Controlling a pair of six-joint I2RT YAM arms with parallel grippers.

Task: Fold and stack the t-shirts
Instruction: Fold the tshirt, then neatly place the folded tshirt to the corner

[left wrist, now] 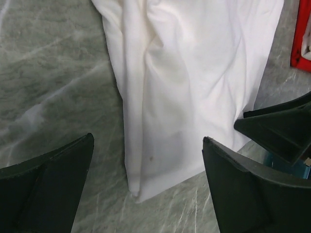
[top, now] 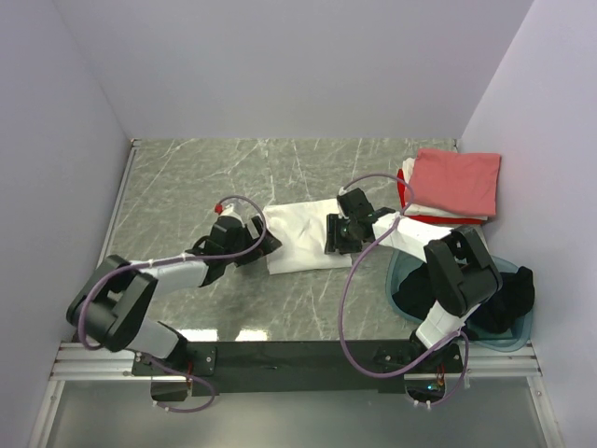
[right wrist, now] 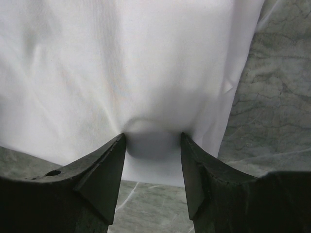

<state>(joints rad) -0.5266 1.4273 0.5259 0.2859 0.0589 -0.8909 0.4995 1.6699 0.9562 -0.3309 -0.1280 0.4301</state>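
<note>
Marble tabletop (top: 187, 177): white t-shirt (top: 303, 238) under part-open right gripper (right wrist: 152, 137); left gripper (left wrist: 148, 141) gapes over its edge.

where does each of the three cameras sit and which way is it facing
top external: above and behind the arm bases, looking down on the table; the left arm and right arm show, the white t-shirt between them.
left wrist: on the left wrist, facing down past the open left pincer to the shirt's edge.
right wrist: on the right wrist, facing the cloth under the right pincer.
shared: all show the white t-shirt.
</note>
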